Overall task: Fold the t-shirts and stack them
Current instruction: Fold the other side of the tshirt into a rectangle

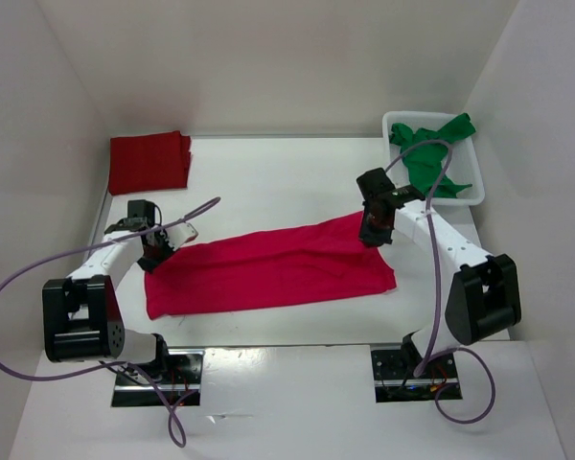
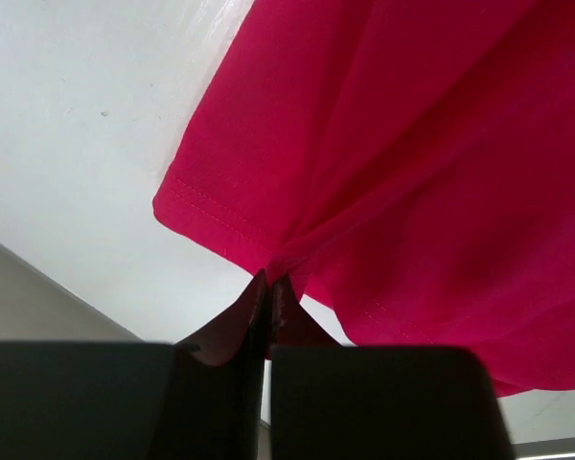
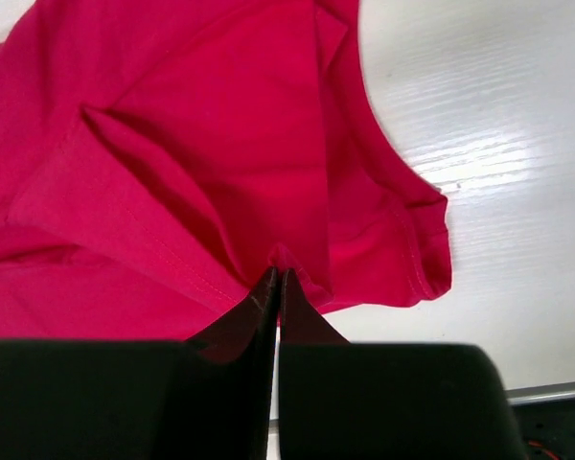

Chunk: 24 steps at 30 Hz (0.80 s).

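Observation:
The crimson t-shirt lies stretched across the middle of the table, held at both ends. My left gripper is shut on its left end; the left wrist view shows the tips pinching a hemmed edge of the cloth. My right gripper is shut on its right end, and the right wrist view shows the tips pinching a fold of the cloth. The dark red t-shirt lies folded at the far left. The green t-shirt lies crumpled in the basket.
A white plastic basket stands at the far right corner. White walls close in the table on three sides. The arm bases and purple cables sit along the near edge.

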Tool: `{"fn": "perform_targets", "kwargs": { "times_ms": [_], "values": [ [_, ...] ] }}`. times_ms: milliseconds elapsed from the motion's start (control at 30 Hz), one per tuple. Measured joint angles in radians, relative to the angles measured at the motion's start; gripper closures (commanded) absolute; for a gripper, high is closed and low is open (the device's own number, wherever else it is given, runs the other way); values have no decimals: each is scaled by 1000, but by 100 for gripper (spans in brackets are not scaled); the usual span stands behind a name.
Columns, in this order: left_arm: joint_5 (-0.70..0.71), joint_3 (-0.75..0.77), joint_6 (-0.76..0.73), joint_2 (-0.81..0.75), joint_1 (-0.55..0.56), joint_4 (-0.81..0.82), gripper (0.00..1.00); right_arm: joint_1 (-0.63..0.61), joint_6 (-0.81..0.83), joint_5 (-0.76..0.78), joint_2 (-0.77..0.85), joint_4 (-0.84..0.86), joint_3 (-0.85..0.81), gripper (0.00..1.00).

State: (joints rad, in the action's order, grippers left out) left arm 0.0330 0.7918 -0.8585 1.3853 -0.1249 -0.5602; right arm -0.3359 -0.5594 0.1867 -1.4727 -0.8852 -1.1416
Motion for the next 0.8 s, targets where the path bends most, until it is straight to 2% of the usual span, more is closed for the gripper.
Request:
{"fn": "perform_targets", "kwargs": {
  "times_ms": [500,533,567,600,667,700,733,800],
  "values": [
    [61,2,-19,38,19,15,100,-50,8,-15,-156,-87,-7,99],
    [69,2,-26,38,23,15,98,-56,10,-16,-163,-94,-7,90],
    [76,2,-29,38,27,16,98,-61,11,-18,-167,-100,-7,75],
    [81,2,-31,38,32,18,95,-65,6,-19,-168,-103,-7,54],
    [91,2,-32,38,35,22,88,-70,11,-19,-174,-113,-7,45],
    [95,2,-34,38,35,23,81,-71,12,-18,-174,-118,-7,43],
    [98,2,-37,38,35,22,71,-71,13,-17,-174,-122,-8,43],
    [105,2,-41,38,36,19,67,-71,14,-14,-174,-128,-13,43]
  ]
}}
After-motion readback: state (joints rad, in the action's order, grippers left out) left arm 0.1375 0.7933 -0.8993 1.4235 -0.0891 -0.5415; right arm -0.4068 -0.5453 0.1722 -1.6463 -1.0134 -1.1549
